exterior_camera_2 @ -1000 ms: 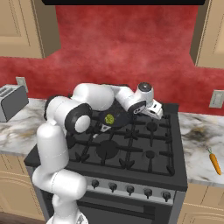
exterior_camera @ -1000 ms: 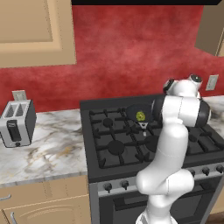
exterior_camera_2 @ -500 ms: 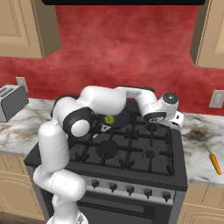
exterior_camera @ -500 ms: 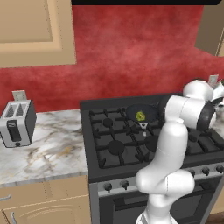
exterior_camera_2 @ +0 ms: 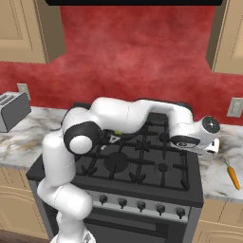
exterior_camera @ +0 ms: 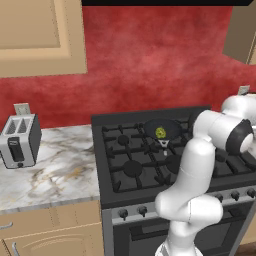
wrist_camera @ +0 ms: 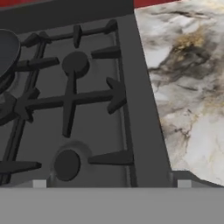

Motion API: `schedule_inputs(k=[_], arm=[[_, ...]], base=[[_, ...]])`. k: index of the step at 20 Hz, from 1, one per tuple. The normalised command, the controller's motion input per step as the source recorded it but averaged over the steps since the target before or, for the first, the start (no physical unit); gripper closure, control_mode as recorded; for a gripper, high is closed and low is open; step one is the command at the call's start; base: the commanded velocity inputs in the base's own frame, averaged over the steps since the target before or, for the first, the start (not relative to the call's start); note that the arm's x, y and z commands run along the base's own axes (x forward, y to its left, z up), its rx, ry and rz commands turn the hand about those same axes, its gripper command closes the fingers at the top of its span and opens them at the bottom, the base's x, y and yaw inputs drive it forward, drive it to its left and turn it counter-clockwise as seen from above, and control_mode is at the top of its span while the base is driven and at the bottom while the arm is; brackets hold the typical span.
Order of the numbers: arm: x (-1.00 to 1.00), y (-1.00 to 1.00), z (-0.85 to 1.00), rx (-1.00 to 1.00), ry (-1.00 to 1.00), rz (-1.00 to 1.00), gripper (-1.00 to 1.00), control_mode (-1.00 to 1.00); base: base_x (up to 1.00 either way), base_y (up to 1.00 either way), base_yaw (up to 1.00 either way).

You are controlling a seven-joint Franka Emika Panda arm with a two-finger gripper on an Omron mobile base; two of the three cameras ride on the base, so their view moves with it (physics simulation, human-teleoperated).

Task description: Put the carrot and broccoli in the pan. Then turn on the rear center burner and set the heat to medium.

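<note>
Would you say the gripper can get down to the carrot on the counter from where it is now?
Probably yes. The carrot lies alone on bare marble counter right of the stove, with nothing over it or around it. The gripper hangs open at the stove's right edge, close beside it.

The pan (wrist_camera: 6, 50) edges in at left, 2 stove burners (wrist_camera: 75, 62) beside marble counter (wrist_camera: 188, 78).

Both base views look forward and down from behind the arm at the black gas stove with cast-iron grates (exterior_camera: 150, 160) (exterior_camera_2: 142, 166), one from about seven o'clock, one from five. The hand view hangs close above the stove's right edge (wrist_camera: 140, 109) and the veined marble counter (wrist_camera: 188, 87).
</note>
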Motion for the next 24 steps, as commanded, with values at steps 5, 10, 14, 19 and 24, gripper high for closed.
schedule_inputs(k=[5, 10, 14, 19, 24], arm=[[-0.95, -0.01, 0.00, 0.00, -0.02, 0.23, -1.00, -1.00], [-0.59, 0.00, 0.00, 0.00, -0.02, 0.31, -1.00, -1.00], [-0.20, 0.00, 0.00, 0.00, -0.01, 0.30, -1.00, -1.00], [0.01, 0.00, 0.00, -0.04, 0.00, 0.15, -1.00, -1.00], [0.15, -0.10, -0.07, -0.09, 0.04, -0.03, -1.00, -1.00]], base=[[0.00, 0.00, 0.00], [0.00, 0.00, 0.00], [0.00, 0.00, 0.00], [0.00, 0.00, 0.00], [0.00, 0.00, 0.00]])
